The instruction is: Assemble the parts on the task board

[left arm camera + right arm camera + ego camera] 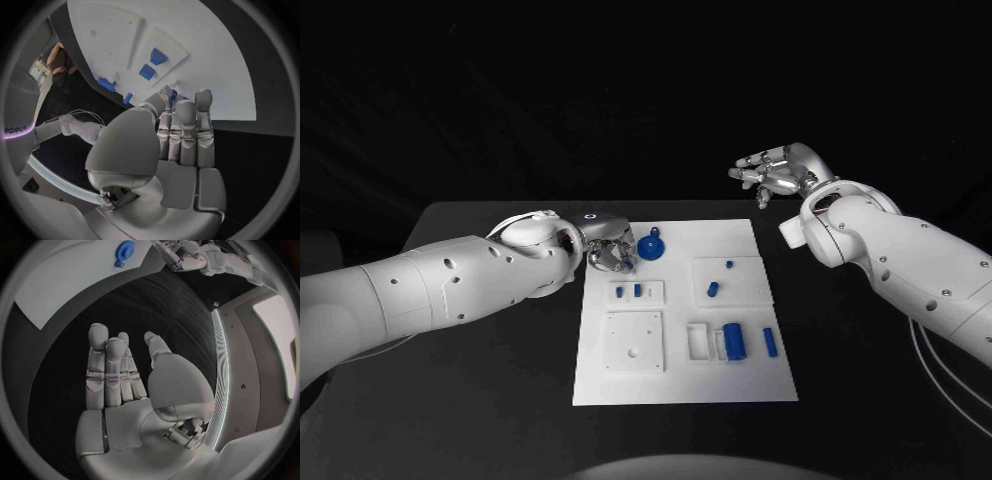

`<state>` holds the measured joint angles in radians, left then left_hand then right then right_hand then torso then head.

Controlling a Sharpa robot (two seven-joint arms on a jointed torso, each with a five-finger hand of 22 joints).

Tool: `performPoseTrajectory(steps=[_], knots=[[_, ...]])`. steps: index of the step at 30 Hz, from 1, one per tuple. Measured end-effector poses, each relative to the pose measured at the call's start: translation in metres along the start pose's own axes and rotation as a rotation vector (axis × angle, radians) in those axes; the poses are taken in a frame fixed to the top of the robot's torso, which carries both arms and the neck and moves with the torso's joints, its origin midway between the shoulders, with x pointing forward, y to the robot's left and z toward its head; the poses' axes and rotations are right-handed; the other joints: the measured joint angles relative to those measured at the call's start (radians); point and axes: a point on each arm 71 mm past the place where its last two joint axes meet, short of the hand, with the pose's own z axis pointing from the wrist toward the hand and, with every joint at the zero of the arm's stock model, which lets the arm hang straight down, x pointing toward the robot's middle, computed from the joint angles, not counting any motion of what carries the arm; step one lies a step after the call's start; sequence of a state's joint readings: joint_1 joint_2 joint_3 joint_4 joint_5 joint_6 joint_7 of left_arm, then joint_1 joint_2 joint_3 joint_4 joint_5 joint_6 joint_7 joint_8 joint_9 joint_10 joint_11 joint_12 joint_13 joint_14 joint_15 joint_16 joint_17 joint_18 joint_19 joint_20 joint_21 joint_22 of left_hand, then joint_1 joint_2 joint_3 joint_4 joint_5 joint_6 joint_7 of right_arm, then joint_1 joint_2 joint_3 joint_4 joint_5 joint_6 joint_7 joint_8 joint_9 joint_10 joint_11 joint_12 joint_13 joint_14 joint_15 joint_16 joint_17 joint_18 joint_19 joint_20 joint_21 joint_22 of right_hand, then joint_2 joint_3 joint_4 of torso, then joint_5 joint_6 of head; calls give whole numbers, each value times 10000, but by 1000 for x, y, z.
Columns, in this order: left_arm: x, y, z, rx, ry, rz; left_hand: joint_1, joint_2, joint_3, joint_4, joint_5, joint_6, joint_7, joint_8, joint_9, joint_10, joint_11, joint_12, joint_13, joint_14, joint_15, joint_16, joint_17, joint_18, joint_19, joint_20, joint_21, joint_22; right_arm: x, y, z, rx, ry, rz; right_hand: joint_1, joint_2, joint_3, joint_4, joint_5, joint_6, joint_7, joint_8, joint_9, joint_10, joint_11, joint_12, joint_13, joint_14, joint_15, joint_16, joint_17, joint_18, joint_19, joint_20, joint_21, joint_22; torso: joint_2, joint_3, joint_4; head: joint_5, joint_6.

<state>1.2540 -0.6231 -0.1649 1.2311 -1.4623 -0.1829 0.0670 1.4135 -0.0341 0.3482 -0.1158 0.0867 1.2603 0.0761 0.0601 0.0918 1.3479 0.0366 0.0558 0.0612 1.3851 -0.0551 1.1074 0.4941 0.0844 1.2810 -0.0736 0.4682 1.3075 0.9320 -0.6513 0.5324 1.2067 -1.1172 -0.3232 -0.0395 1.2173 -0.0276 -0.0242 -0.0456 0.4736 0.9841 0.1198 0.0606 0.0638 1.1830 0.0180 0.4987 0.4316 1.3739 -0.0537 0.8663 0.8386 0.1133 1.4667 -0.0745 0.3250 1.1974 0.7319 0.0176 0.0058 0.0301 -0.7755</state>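
Observation:
The white task board [733, 380] lies in the middle of the black table. My left hand [607, 250] hovers at the board's far left corner, beside a round blue part [651, 245]. A small blue part [630, 264] sits at its fingertips, and in the left wrist view it shows pinched between thumb and finger [174, 93]. My right hand [776, 172] is raised beyond the board's far right corner, fingers apart and holding nothing. In the right wrist view my right hand [119, 375] is bare, with the round part [124, 251] on the board [62, 285] ahead.
Two blue pieces [627, 292] stand in a small plate left of centre, and two more [714, 288] on the right plate. A thick blue cylinder [733, 338] and a thin one [770, 342] lie near the front right. A square plate [633, 342] sits front left.

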Motion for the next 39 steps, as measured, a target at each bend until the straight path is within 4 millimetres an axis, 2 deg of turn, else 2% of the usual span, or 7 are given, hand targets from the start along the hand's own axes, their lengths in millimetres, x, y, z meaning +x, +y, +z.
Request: performPoseTrajectory(steps=[7, 13, 18, 39], knots=[[1, 1, 2, -48, 178, -46, 24, 7, -2, 0, -27, -11, -11, 19, -9, -1, -2, 0, -12, -1, 1, 0, 9, -13, 0, 0, 0, -1, 0, 0, 0, 0, 3, 2, 0, 0, 0, 0, 0, 0, 0, 0, 0, 0, 0, 0, 0, 0, 0, 0, 0, 0, 0, 0, 0, 0, 0, -10, 8, -22, -5], [4, -2, 5, -6, 253, -86, 22, 29, -14, 11, -45, -12, -12, 19, -22, -4, -6, -1, -15, -1, 2, -38, 8, 86, 1, 3, 0, -1, 1, 0, 0, -9, 14, 13, 0, 0, 0, 0, 0, 0, 0, 0, 0, 0, 0, 0, 1, 0, 0, 0, 0, 0, 0, 0, 0, 1, 0, -18, 12, -1, 5], [6, -2, 7, -1, 298, -118, -2, 53, -16, 11, -5, -15, -13, 17, -26, -6, -9, -1, -13, -2, 2, -38, 7, 93, 1, 3, 0, -2, 1, 1, 0, -12, 20, 20, 0, 0, 0, 0, 0, 1, 0, 0, 0, -1, 0, 0, 1, 0, 0, 0, 0, 0, 0, 0, 0, 1, 1, -21, 12, 4, -12], [7, -3, 9, 56, 390, -148, -1, 53, -25, 29, -8, -13, 21, 9, -25, -22, -38, 1, -9, -46, -33, -38, 14, 87, -36, -33, 0, 5, 2, 1, 0, -9, 25, 21, 0, 0, 0, 0, 0, 1, -1, 0, 0, -1, 0, 0, 2, 0, 0, 0, 1, 0, 0, 0, 0, 1, -2, -12, 6, 2, -26]])
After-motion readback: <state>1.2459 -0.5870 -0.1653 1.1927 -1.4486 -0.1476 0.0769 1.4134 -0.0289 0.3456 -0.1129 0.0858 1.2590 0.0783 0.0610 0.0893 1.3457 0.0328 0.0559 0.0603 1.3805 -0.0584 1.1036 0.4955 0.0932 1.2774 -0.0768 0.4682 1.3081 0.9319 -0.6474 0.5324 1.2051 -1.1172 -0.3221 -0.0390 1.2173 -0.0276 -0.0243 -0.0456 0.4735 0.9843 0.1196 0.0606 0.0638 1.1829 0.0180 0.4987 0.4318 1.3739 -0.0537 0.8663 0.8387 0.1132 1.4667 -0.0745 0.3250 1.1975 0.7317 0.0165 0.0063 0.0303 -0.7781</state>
